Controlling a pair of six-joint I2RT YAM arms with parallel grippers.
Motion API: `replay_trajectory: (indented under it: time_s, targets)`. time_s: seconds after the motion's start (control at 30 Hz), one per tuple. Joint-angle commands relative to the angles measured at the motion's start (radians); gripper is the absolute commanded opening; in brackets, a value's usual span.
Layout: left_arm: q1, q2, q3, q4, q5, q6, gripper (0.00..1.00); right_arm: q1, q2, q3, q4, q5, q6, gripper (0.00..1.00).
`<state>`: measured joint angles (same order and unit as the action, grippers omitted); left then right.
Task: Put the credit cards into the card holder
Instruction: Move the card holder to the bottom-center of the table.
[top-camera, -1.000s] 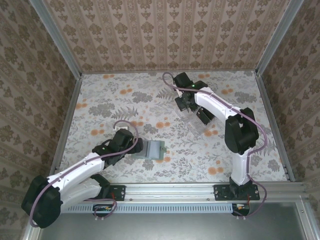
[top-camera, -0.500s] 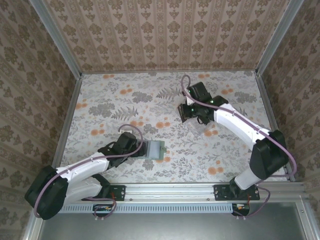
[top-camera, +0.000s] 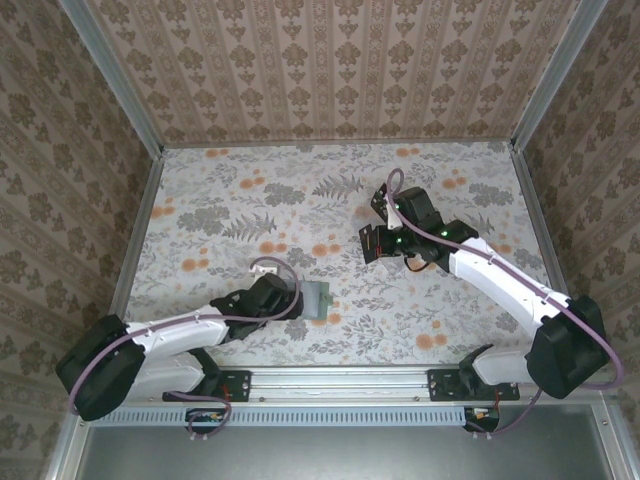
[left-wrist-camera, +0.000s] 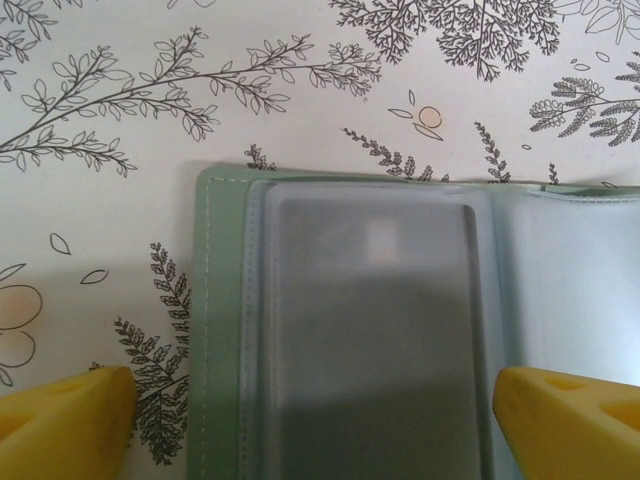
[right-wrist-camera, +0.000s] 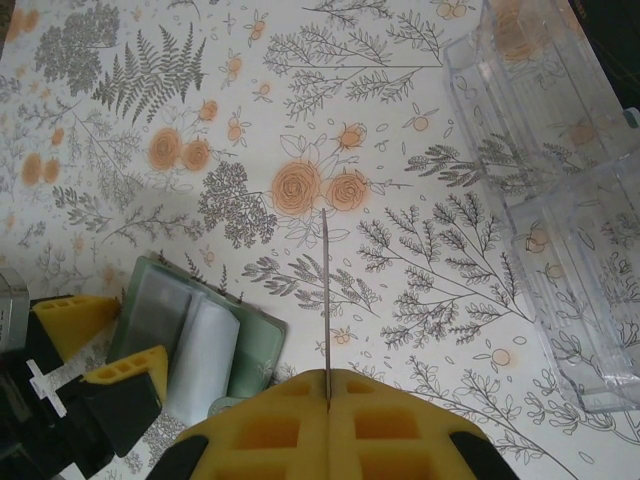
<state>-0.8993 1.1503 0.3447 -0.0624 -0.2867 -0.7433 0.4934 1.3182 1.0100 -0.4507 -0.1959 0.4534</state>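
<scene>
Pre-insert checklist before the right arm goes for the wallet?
1. Card gripped: ok. The right gripper is shut on a credit card, seen edge-on.
2. Card holder open: ok. It lies flat with a clear pocket facing up.
3. Holder pinned: not ok. The left gripper is open, its jaws wide, one off the holder's left edge and the other over its middle.
4. Card over the holder: not ok. In the right wrist view it sits to the right of the holder.
5. Pocket mouth and whether it is free: cannot tell.
6. Clear tray out of the path: ok. It is on the far side from the holder.
</scene>
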Motion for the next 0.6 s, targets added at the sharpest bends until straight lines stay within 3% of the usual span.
replay_trajectory:
  time_s: [0.0, 0.27, 0.57]
  targets:
    - [-0.047, 0.021, 0.005, 0.004, -0.001, -0.080, 1.00, 0.005, -0.029, -0.021, 0.006, -0.022, 0.018, 0.00]
    - [-0.138, 0.040, 0.046, 0.007, -0.043, -0.139, 1.00, 0.005, -0.047, -0.046, 0.012, -0.038, 0.027, 0.00]
    - [-0.178, 0.074, 0.108, -0.003, -0.045, -0.108, 1.00, 0.007, -0.059, -0.072, 0.039, -0.058, 0.060, 0.00]
